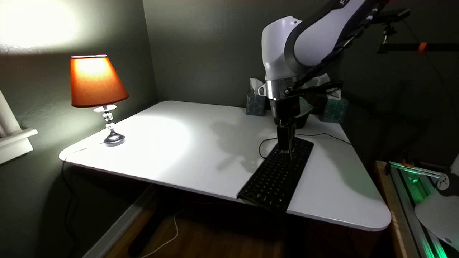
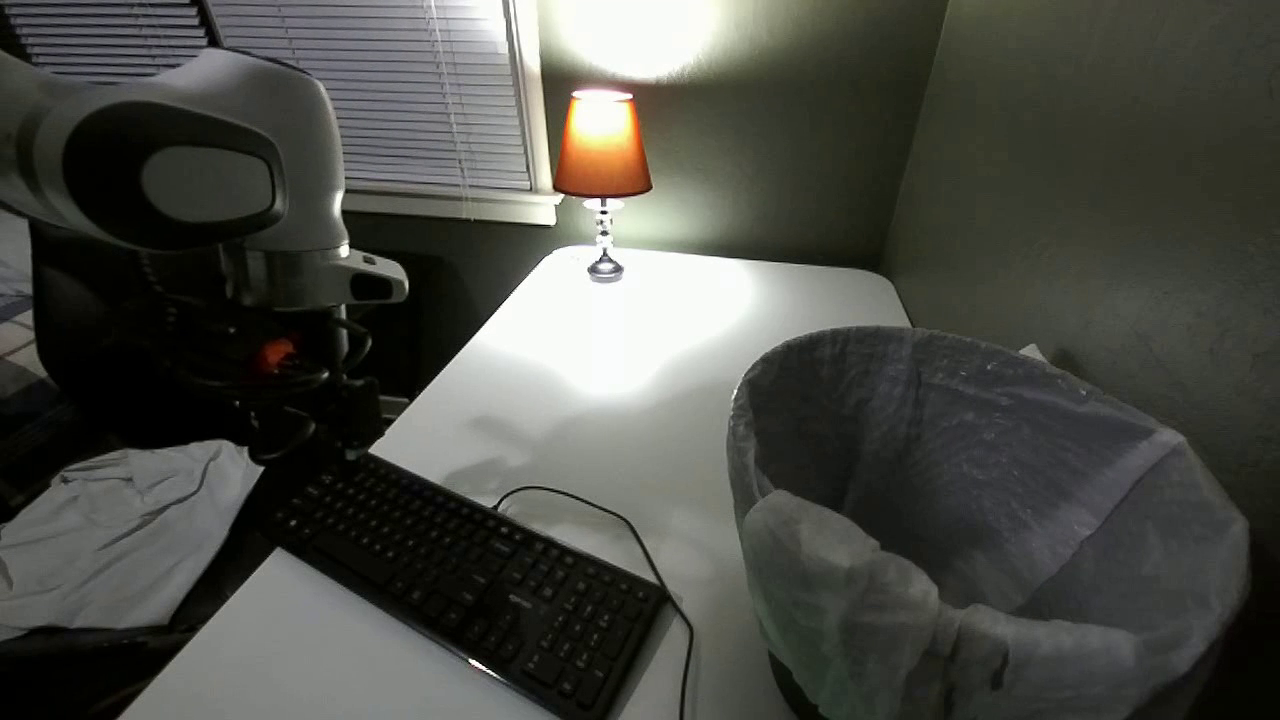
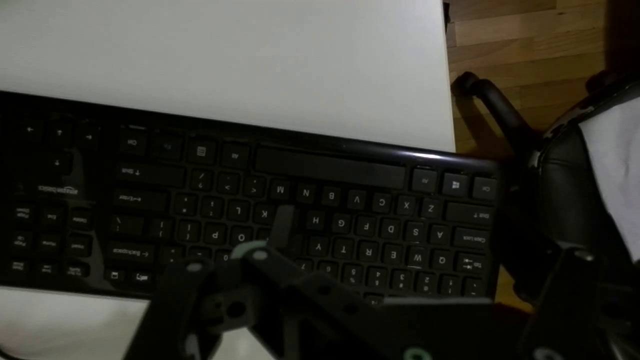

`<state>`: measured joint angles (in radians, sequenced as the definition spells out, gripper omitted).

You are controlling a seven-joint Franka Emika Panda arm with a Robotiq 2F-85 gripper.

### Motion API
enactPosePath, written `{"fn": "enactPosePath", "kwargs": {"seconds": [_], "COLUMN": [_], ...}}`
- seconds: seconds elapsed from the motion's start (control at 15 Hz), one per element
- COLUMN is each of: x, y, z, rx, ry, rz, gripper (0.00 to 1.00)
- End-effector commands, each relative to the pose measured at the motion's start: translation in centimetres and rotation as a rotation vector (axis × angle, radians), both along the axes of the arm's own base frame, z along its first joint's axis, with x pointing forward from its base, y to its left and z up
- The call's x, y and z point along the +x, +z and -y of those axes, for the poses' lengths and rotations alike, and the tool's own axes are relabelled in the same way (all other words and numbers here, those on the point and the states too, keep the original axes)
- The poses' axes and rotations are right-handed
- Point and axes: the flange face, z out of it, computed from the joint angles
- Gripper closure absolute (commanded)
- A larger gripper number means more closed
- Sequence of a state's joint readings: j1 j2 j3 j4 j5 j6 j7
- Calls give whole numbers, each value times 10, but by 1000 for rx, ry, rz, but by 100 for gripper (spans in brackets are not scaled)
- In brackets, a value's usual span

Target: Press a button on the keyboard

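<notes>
Matt-keyed keyboard (image 3: 340, 220) with a glossy rim, on a smooth desktop (image 3: 240, 55)

In the wrist view the keyboard looks like plastic, shine running along its twelve o'clock edge; the floor (image 3: 520, 50) at two o'clock is smooth wood. In an exterior view the arm's shell (image 1: 279, 53) at one o'clock looks like smooth plastic, its collar (image 1: 275, 90) shiny metal; the lampshade (image 1: 93, 80) at ten o'clock looks like matt cloth. In an exterior view the bin liner (image 2: 1000, 525) at four o'clock is thin, wrinkled plastic, the cloth (image 2: 120, 540) at eight o'clock creased.
</notes>
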<state>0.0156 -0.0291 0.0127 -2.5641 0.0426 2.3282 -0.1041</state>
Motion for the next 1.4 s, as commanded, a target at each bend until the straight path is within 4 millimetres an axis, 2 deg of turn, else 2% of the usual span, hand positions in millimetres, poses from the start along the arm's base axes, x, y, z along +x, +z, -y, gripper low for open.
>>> {"fn": "enactPosePath", "kwargs": {"seconds": [0.0,0.6,0.67,0.73,1.33], "x": [0,22,24,27,47], "y": [-5,-25,-28,-31,-55], "z": [-2,-30,-33,-35,-49], "rx": [-21,-26,-25,-24,-7], "ry": [-5,-8,-7,-6,1], "rz": [-1,23,24,27,25], "gripper": [0,0,18,27,95]}}
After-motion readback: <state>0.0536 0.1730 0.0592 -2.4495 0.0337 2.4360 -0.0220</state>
